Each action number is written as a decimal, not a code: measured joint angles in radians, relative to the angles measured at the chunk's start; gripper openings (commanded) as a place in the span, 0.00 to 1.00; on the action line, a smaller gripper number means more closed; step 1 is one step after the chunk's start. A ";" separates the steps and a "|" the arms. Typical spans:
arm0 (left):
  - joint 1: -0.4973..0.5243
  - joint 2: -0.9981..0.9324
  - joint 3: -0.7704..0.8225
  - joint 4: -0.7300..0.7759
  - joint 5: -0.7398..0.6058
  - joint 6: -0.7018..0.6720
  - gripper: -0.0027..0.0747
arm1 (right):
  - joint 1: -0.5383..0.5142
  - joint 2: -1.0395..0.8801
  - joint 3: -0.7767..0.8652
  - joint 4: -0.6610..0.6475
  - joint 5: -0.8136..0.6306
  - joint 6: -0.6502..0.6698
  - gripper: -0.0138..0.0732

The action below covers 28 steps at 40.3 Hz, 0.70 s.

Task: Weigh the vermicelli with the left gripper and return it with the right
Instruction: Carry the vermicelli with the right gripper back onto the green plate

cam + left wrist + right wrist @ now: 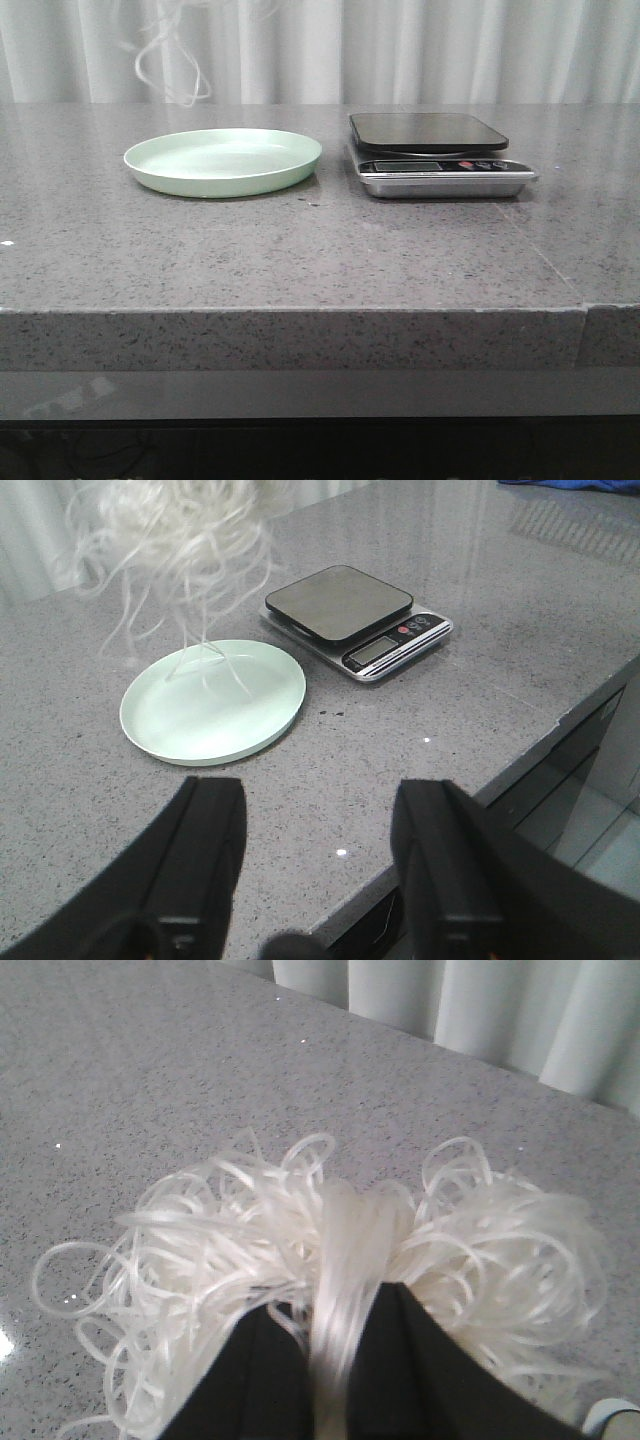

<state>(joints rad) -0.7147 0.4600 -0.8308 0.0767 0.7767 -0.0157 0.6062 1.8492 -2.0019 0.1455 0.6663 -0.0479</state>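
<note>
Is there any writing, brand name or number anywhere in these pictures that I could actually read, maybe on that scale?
None can be read.
The scale has a small display, blank or too blurred to read.
Its buttons carry marks too small to make out.
The plate, the table and the vermicelli show no lettering.

Soft, even, cool light fills all views, with only faint shadows under the plate (222,161) and scale (435,153). The polished worktop (300,250) shows small glints and pale reflections. The vermicelli (330,1260) looks overexposed and blurred, and the near black gripper fingers (200,860) are out of focus.
</note>
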 measured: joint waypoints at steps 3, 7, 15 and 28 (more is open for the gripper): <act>0.000 0.000 0.000 0.000 0.000 0.000 0.58 | 0.008 0.038 0.000 0.001 -0.002 0.000 0.32; 0.000 0.000 0.000 0.000 0.000 0.000 0.58 | 0.012 0.093 0.000 0.001 0.007 0.000 0.32; 0.000 0.000 0.000 0.000 0.000 0.000 0.58 | 0.012 0.189 0.000 0.001 0.041 0.000 0.55; 0.000 0.000 0.000 0.000 0.000 0.000 0.58 | 0.012 0.196 0.000 0.001 0.044 -0.002 0.74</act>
<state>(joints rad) -0.7147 0.4600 -0.8308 0.0767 0.7767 -0.0157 0.6179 2.0449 -2.0019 0.1470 0.7098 -0.0501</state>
